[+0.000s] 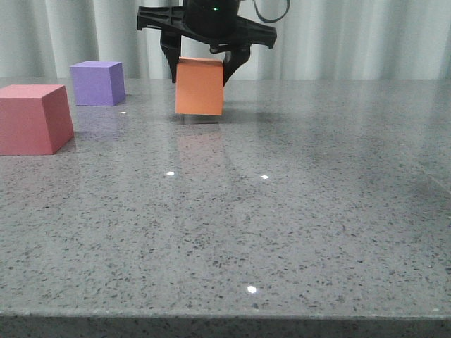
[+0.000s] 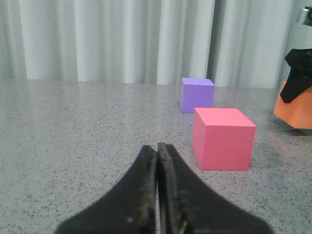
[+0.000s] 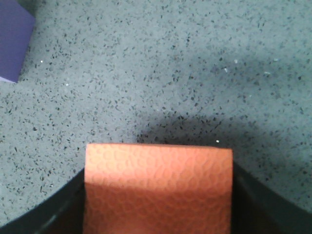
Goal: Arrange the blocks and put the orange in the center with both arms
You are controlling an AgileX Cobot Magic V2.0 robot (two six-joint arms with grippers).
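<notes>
— Front view: what do the jaws have?
— The right gripper (image 1: 201, 70) clamps the orange cube (image 1: 199, 86) just above the table (image 1: 296, 211), far centre. The left gripper (image 2: 157, 148) is pressed together, holding nothing.
— Around it?
— Left: the purple cube (image 1: 97, 82) far, the red-pink cube (image 1: 34, 118) nearer, apart.

Bright, even overhead light; small specular glints and soft reflections on glossy counter (image 1: 296, 211). Soft shadow under orange cube (image 3: 158, 187). Left fingers (image 2: 146, 195) blurred up close.

Pink cube (image 1: 34, 117) left; purple cube (image 1: 97, 82) behind.
</notes>
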